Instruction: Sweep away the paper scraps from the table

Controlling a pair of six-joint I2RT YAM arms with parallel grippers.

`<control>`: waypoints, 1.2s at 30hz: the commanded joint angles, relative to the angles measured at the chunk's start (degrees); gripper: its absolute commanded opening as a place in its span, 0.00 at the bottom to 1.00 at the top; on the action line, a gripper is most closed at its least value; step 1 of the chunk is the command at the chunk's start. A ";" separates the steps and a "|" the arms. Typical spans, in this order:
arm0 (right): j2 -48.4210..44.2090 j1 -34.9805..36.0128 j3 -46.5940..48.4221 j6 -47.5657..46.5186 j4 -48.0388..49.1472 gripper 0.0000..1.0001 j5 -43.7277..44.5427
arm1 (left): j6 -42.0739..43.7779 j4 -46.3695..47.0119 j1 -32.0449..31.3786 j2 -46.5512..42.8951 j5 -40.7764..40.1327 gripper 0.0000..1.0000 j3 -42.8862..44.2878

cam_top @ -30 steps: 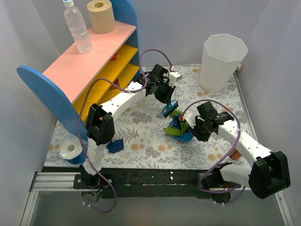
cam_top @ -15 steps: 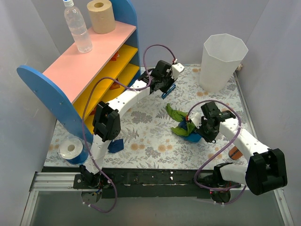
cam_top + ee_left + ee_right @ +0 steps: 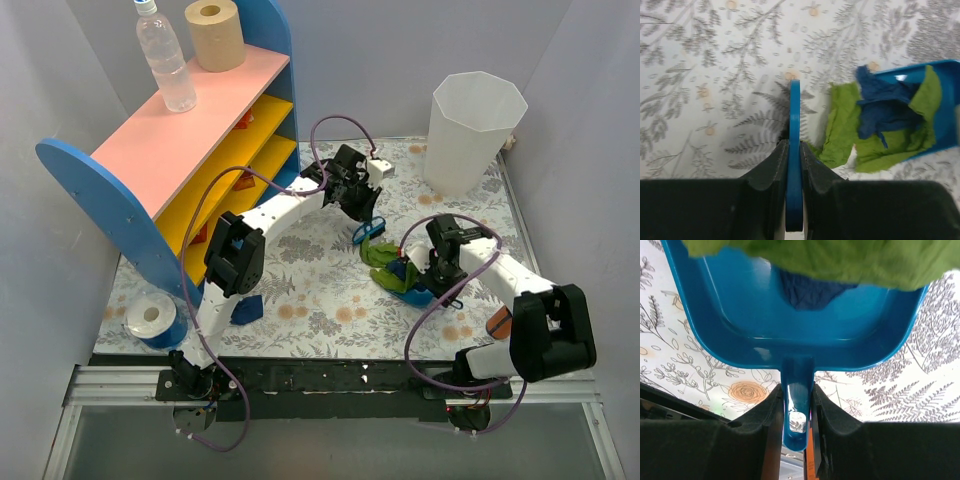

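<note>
Stray navy scrap (image 3: pixel 243 308) on table (image 3: pixel 300 272) by left arm base. Left gripper (image 3: pixel 794 147) clamped on brush (image 3: pixel 794 112), just beside green/navy paper scraps (image 3: pixel 875 125) lying half in dustpan (image 3: pixel 805 335). Right gripper (image 3: pixel 796 395) clamped on dustpan handle.

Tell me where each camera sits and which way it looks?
Top external: high behind the arms, looking down at the table; both arms show.
Left wrist: on the left arm, looking down past the left pincer holding the brush.
Right wrist: on the right arm, looking along the right pincer at the dustpan.
Both wrist views share the dustpan and green paper.
</note>
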 commanded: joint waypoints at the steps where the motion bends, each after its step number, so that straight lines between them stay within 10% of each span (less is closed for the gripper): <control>1: 3.97 0.18 4.82 -1.24 2.60 0.01 -3.07 | -4.00 -4.14 -1.06 -4.70 12.95 0.00 -1.77; 36: -7.01 0.36 3.86 4.65 11.39 0.01 -21.00 | 3.03 -0.45 -0.27 -21.92 -20.34 0.00 -1.67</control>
